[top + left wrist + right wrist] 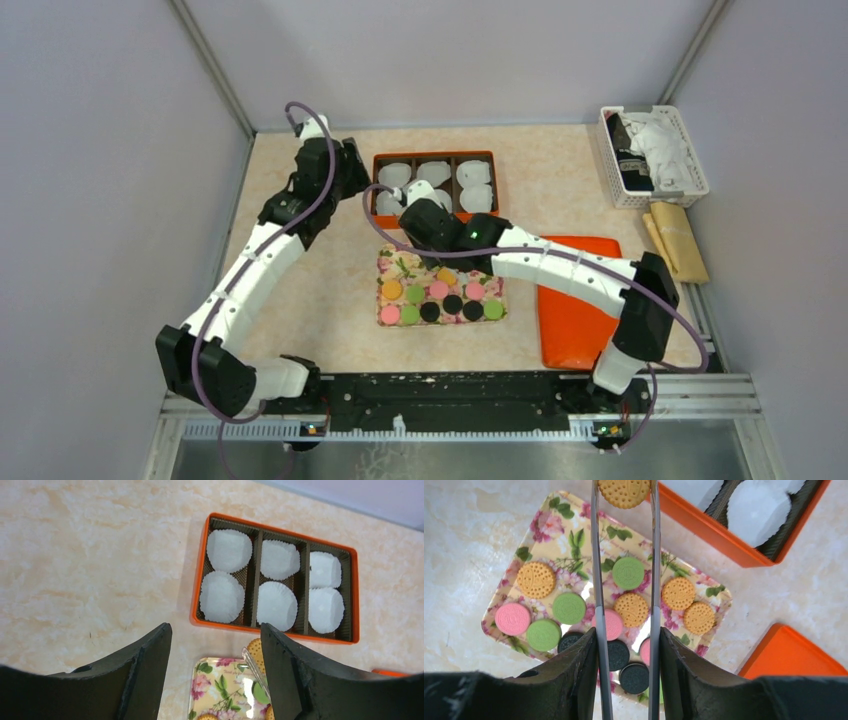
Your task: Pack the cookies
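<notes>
The cookies (569,607) are orange, green, pink and black discs lying on a floral tray (569,515), which also shows in the top view (395,262). My right gripper (626,640) is shut on a pair of metal tongs (597,555). The tongs pinch one orange cookie (624,491) above the tray's far edge, close to the orange box (704,525). That box (272,628) holds several white paper cups (229,550), all empty. My left gripper (215,635) is open and empty, hovering near the box's front left corner, with the tongs' cookie (255,650) beside its right finger.
An orange lid (575,300) lies right of the tray under my right arm. A white basket (652,155) with cloths stands at the back right, with a tan packet (680,240) in front of it. Grey walls close in the table.
</notes>
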Controlling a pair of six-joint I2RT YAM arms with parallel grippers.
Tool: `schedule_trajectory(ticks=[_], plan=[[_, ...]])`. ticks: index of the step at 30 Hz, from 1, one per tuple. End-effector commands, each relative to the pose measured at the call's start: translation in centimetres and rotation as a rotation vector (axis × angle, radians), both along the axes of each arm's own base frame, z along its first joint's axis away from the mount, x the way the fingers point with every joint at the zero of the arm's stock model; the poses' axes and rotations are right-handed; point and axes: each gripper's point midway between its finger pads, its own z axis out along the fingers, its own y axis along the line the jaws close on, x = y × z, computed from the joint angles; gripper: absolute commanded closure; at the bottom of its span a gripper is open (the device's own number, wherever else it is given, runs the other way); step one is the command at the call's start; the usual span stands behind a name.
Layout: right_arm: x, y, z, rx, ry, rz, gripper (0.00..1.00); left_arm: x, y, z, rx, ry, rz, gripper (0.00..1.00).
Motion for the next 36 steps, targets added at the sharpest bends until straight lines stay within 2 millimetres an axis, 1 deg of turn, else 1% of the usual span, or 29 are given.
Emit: schedule_trajectory(ticks=[1, 6, 7, 10, 14, 19, 23, 28, 32, 36], plan=[[3.2, 0.9, 5.5, 0.038, -0.15, -0.039, 1.0, 0.5, 1.4, 2.4, -0.06, -0.041, 0.063, 0.28], [7.2, 2.4, 6.0, 0.055, -0.175, -0.06, 1.0, 0.7, 2.1, 2.3, -0.078, -0.031, 0.065, 0.29], [8.0, 2.7, 5.5, 0.047, -0.17, -0.067, 1.0, 0.7, 2.0, 2.1, -0.078, -0.029, 0.061, 0.29], [10.6, 3.2, 5.1, 0.043, -0.174, -0.084, 1.0, 0.6, 1.9, 1.7, -0.08, -0.024, 0.049, 0.28], [13.7, 3.5, 4.1, 0.015, -0.175, -0.1, 1.0, 0.3, 1.8, 1.2, -0.081, -0.023, 0.036, 0.28], [16.4, 4.4, 3.0, 0.011, -0.176, -0.099, 1.0, 0.2, 2.1, 0.9, -0.063, -0.019, 0.043, 0.28], [17.4, 5.1, 1.9, -0.007, -0.168, -0.091, 1.0, 0.3, 2.2, 0.6, -0.056, -0.015, 0.045, 0.28], [18.2, 5.8, 1.6, 0.001, -0.173, -0.084, 1.0, 0.3, 2.0, 0.0, -0.058, -0.009, 0.037, 0.28], [18.5, 6.1, 0.3, -0.019, -0.155, -0.083, 1.0, 0.5, 1.9, -0.4, -0.058, 0.003, 0.035, 0.28], [18.7, 6.0, -0.7, -0.036, -0.151, -0.093, 0.88, 0.5, 1.9, -0.7, -0.058, 0.007, 0.033, 0.28]])
